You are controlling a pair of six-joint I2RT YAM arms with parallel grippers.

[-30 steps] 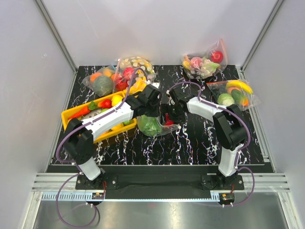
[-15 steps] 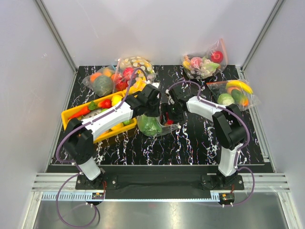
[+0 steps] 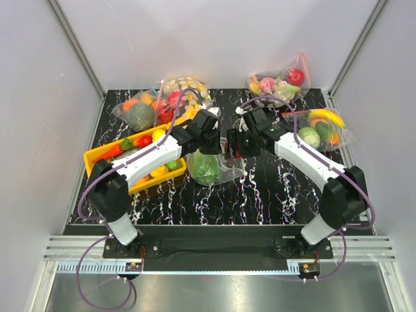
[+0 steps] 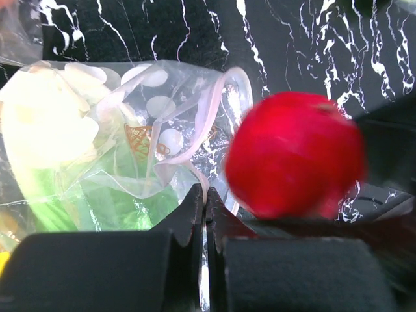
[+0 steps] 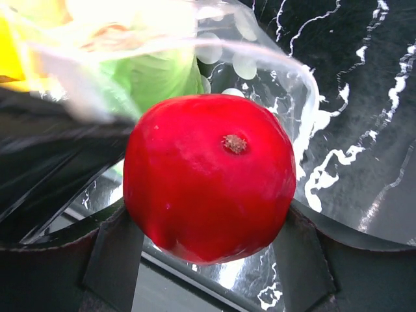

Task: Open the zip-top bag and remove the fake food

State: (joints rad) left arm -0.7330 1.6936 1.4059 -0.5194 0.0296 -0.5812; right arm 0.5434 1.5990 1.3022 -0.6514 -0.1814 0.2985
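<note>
Right wrist: my right claw [image 5: 208,195], clamped on the red fruit [image 5: 208,175], has drawn it out. My left claw [image 4: 207,214] pinches the zip-top bag [image 4: 130,130]; lettuce [image 5: 162,81] remains.

Black marbled table [image 3: 260,195]: the zip-top bag [image 3: 207,170] at centre, a yellow tray [image 3: 91,156] at left. Behind lie a clear bag [image 3: 138,114], a dotted bag [image 3: 184,91] and a third bag [image 3: 279,84]; a fourth bag [image 3: 318,127] at right.

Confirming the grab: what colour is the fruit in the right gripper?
The fruit is red; right wrist view shows it best.
</note>
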